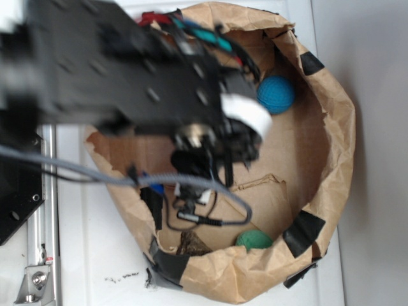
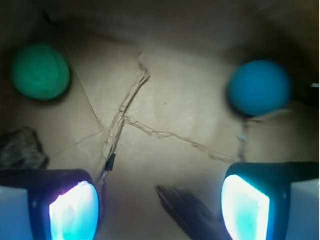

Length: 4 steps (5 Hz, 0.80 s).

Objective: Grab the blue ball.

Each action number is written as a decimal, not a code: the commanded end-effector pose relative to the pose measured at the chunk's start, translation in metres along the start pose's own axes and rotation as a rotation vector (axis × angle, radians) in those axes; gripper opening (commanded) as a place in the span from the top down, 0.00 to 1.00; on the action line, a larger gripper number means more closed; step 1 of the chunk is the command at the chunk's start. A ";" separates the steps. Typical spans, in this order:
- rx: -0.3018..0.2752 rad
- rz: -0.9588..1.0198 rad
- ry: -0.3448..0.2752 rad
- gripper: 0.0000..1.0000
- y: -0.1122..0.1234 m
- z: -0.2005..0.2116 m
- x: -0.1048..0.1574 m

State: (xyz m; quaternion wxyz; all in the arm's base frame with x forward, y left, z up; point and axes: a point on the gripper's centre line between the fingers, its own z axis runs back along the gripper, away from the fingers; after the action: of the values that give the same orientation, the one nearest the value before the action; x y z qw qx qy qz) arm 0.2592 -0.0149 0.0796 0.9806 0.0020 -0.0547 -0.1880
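The teal-blue round textured ball [image 2: 260, 88] sat ahead and right of the spread, empty claw [image 2: 160, 205], above its right finger, well apart.

Two balls [image 2: 260, 88] [image 2: 40, 71] lie well apart inside bag [image 1: 338, 146].

A brown paper enclosure [image 1: 331, 134], patched with black tape [image 1: 303, 232], is seen on a white table [image 1: 95, 261]. The blue ball [image 1: 277, 94] is seen by its far rim, the green ball [image 1: 254, 240] by its near rim. The middle is hidden by the blurred black arm [image 1: 127, 70]; its gripper cannot be made out.
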 end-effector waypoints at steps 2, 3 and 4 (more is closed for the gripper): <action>0.061 -0.072 -0.181 0.00 0.046 0.012 0.019; 0.078 -0.072 -0.227 0.00 0.055 0.016 0.009; 0.074 -0.063 -0.215 0.00 0.058 0.011 0.011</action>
State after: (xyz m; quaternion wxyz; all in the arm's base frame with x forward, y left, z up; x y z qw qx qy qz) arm 0.2837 0.0320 0.0814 0.9634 0.0095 -0.1463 -0.2243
